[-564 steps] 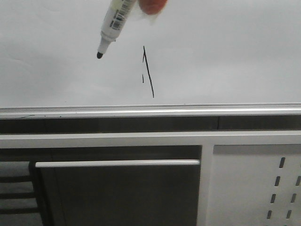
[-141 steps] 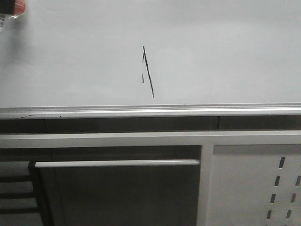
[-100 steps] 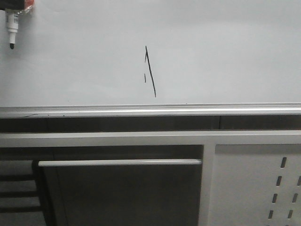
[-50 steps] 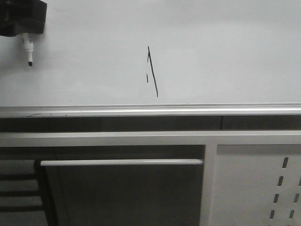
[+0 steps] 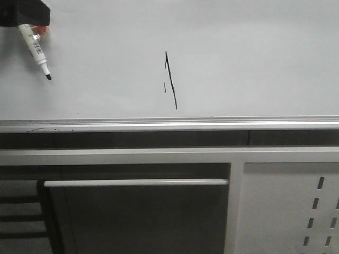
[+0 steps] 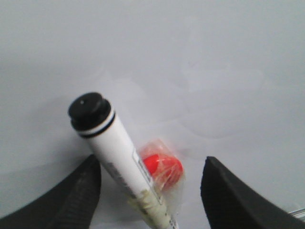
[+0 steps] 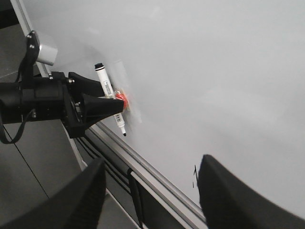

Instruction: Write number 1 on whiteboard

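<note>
The number 1 [image 5: 170,79] is a thin black slanted stroke with a tiny dash beside it, on the pale whiteboard [image 5: 254,58]. It also shows in the right wrist view [image 7: 195,174], partly behind a finger. My left gripper [image 5: 22,12] is at the board's upper left. A white marker [image 5: 35,48] hangs tilted below it, tip down. In the left wrist view the jaws [image 6: 151,164] stand wide apart. The marker [image 6: 116,148] and a red lump wrapped in clear plastic [image 6: 163,168] lie between them against the board. The right finger is clear of both. My right gripper [image 7: 150,191] is open and empty, away from the board.
A silver rail [image 5: 169,125] runs along the board's lower edge. Below it are a dark panel with a white bar handle [image 5: 135,182] and a white metal panel with slotted holes [image 5: 286,206]. Black cables [image 7: 136,191] hang under the rail.
The marker has gone from beside the 1 to the board's upper left. In the last half second it has tilted, its tip swinging lower and to the right.
</note>
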Motion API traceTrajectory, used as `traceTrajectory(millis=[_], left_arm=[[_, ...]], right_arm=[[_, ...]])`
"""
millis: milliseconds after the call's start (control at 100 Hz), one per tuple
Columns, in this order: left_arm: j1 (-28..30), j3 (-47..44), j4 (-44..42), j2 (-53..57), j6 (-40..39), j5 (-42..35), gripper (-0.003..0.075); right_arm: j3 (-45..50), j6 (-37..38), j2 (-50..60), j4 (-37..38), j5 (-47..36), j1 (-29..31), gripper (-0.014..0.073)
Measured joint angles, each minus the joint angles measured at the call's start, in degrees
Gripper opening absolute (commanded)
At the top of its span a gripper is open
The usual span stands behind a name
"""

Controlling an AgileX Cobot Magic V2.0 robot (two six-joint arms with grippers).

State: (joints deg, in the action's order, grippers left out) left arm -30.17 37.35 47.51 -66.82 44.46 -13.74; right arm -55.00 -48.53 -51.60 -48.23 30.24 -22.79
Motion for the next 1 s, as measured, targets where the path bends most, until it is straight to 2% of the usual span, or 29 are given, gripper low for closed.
traceTrajectory(millis=[240,450,500,570,660,770,830,1000], left_arm=[[1.1,-2.6,-0.3,7.0,2.1,5.3,0.0430],[3.5,-7.9,-0.3,17.2,2.4,6.1,0.0427],[4.1,-8.8,-0.3,19.4,2.5,6.5,0.0412],[4.7,-9.3,-0.3,22.6,2.5,8.5,0.0349],[4.8,-9.4,-0.5,26.6,2.5,11.3,0.0201],[4.8,-9.4,-0.6,30.7,2.6,13.3,-0.0024],[4.8,-9.4,-0.6,32.1,2.6,14.2,-0.0020],[4.8,-9.4,-0.6,33.8,2.6,18.5,-0.0020]], right_arm=[[0.0,0.0,0.7,1.5,0.0,0.0,0.0386],[0.0,0.1,2.1,1.7,0.0,1.9,0.0386],[0.0,0.2,2.2,1.7,0.0,2.8,0.0384],[0.0,0.6,2.5,1.7,0.0,4.1,0.0378],[0.0,1.7,3.2,1.7,0.0,5.5,0.0283],[0.0,2.8,4.7,1.7,0.0,7.1,0.0057],[0.0,3.1,5.8,1.7,0.0,7.9,-0.0074],[3.6,3.1,10.9,1.7,-3.0,8.9,-0.0055]])
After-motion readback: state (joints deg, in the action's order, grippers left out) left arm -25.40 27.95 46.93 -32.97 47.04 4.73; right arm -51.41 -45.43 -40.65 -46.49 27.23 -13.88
